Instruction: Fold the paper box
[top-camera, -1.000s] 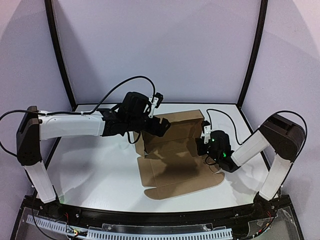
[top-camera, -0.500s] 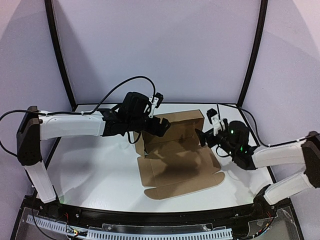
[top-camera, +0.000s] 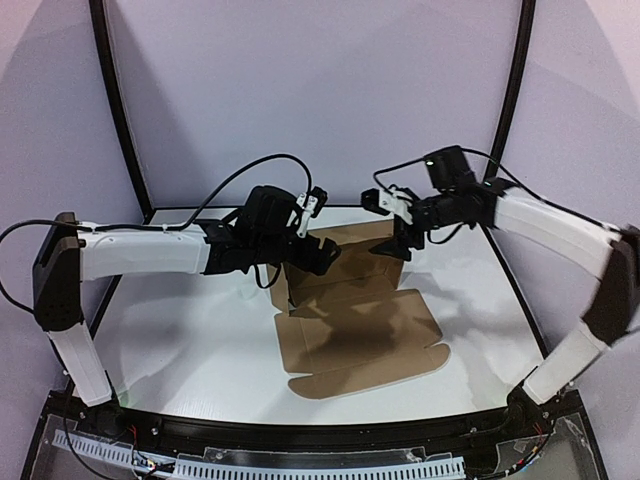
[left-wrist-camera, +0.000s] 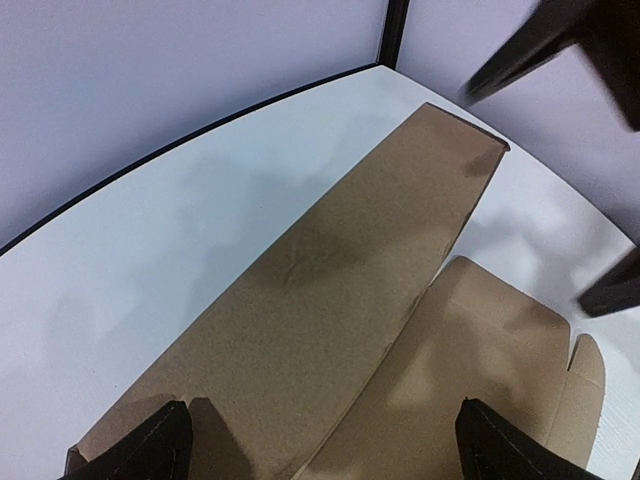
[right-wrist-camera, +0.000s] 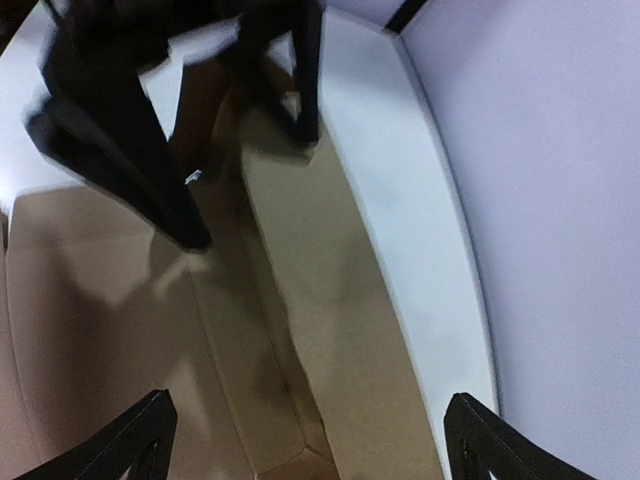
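The paper box (top-camera: 360, 335) is brown die-cut cardboard. Its front part lies flat on the white table and its long back panel (top-camera: 355, 250) is raised. My left gripper (top-camera: 322, 254) is open at the panel's left end. In the left wrist view the panel (left-wrist-camera: 330, 280) runs between the wide-apart fingers of the left gripper (left-wrist-camera: 320, 460). My right gripper (top-camera: 398, 238) is open, above the panel's right end. In the right wrist view the gripper (right-wrist-camera: 310, 455) looks down on the panel and the crease (right-wrist-camera: 330, 330). The left arm's dark fingers (right-wrist-camera: 120, 150) show blurred beyond.
The white table (top-camera: 190, 320) ends at a black rim at the back and sides. Two black frame posts (top-camera: 118, 110) (top-camera: 505, 110) stand at the back corners before pale walls. A black cable (top-camera: 270, 160) arches over the left arm.
The right arm has swung from low beside the box's right edge up and back, and its gripper now hangs over the raised panel's right end. The left arm and the box have not moved.
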